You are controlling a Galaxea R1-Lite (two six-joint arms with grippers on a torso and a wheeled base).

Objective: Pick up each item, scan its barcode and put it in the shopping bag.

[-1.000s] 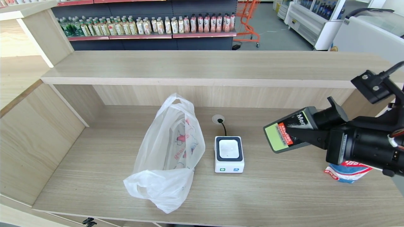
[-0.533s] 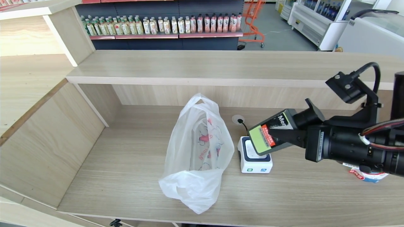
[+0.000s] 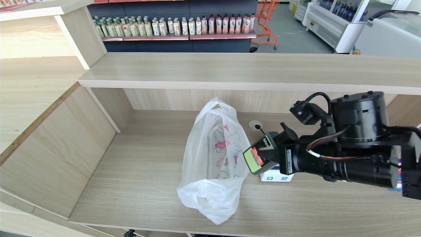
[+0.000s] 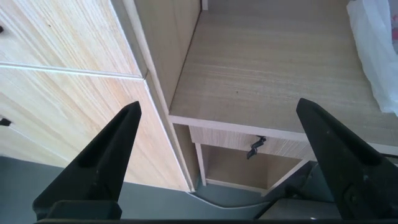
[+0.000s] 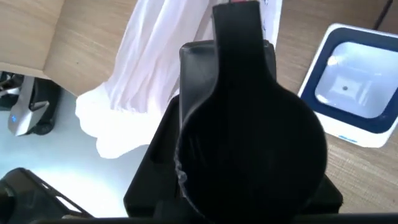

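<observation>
Right gripper (image 3: 270,152) clamped on dark box (image 3: 256,160) | we see box above scanner (image 3: 277,178), just beside shopping bag (image 3: 213,154) on tabletop (image 3: 144,174) | left gripper (image 4: 217,104) spread wide beyond tabletop edge

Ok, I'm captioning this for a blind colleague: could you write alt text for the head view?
The right gripper holds a dark box with a green end close beside a white plastic shopping bag on a wooden checkout counter, partly hiding a white barcode scanner. Shelves of bottled drinks stand behind.

1 shopping bag (image 3: 212,171), 1 scanner (image 3: 277,178), 1 dark box (image 3: 258,156)
</observation>
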